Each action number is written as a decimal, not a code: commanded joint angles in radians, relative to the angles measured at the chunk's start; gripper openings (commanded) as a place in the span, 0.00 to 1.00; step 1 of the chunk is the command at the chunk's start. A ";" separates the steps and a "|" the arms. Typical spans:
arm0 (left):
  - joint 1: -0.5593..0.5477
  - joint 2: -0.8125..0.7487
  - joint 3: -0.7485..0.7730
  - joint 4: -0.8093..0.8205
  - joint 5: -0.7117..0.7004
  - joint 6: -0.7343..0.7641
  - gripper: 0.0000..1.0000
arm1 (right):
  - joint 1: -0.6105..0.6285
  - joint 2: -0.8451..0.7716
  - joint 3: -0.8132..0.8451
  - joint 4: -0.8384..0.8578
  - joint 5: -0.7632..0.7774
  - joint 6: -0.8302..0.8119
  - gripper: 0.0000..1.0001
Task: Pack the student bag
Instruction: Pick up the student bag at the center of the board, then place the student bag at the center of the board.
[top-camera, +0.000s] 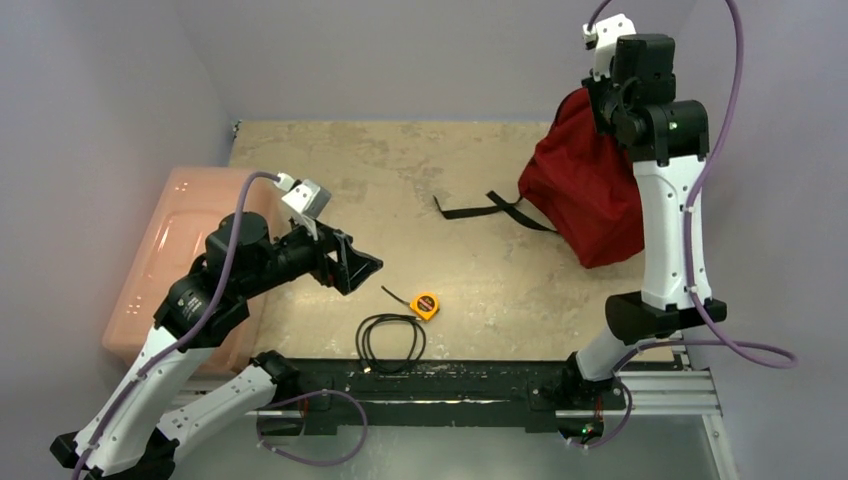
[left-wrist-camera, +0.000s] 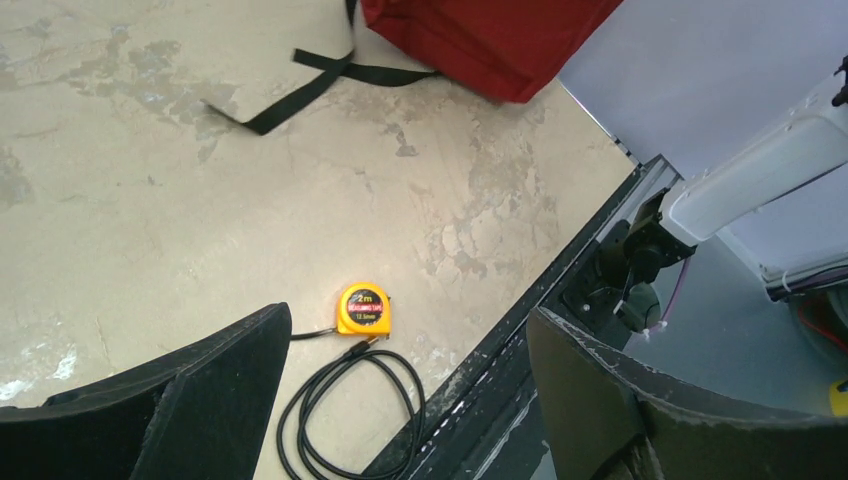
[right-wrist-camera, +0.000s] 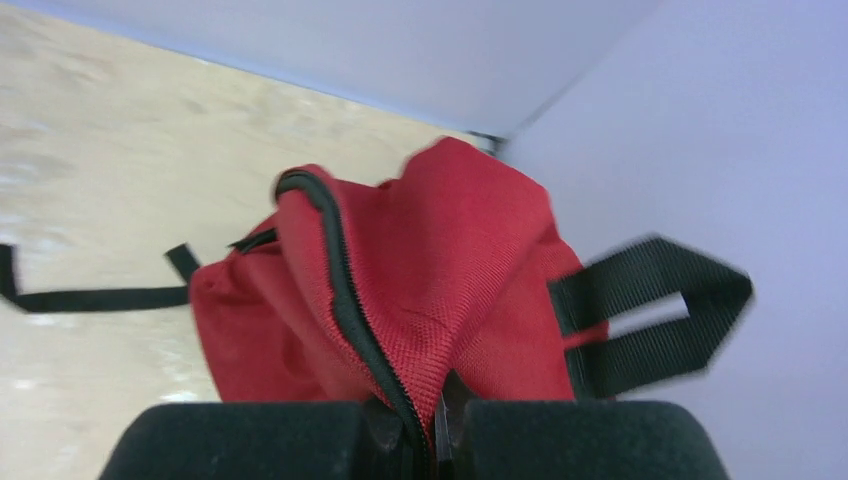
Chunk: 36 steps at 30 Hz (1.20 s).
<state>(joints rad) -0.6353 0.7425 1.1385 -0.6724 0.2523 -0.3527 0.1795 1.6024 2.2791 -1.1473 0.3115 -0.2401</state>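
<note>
Your right fingers (right-wrist-camera: 260, 440) are pinched shut on the red bag (right-wrist-camera: 470, 250) at far right, while your left fingers (left-wrist-camera: 200, 400) gape wide, empty, above the table (left-wrist-camera: 150, 230).

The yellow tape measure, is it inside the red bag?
No, the tape measure lies out on the table, well apart from the student bag.

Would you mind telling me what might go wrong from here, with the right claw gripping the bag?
The right claw pinches only a thin fold of the backpack beside its zipper, so the fabric may slip free. The black strap trails across the table and could snag. The cable lies right by the tape measure, so the open left claw might catch both.
</note>
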 joint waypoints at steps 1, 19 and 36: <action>0.002 0.017 0.055 -0.038 -0.012 0.055 0.88 | -0.030 -0.010 0.140 0.210 0.136 -0.228 0.00; 0.002 0.214 0.122 -0.049 0.016 0.072 0.87 | -0.343 0.067 0.117 0.308 0.222 -0.285 0.00; 0.003 0.255 0.147 -0.061 0.007 0.078 0.87 | -0.389 0.098 0.214 0.383 0.234 -0.343 0.00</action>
<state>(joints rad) -0.6353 0.9981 1.2400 -0.7391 0.2554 -0.2943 -0.1978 1.7554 2.3646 -1.0695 0.4652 -0.5262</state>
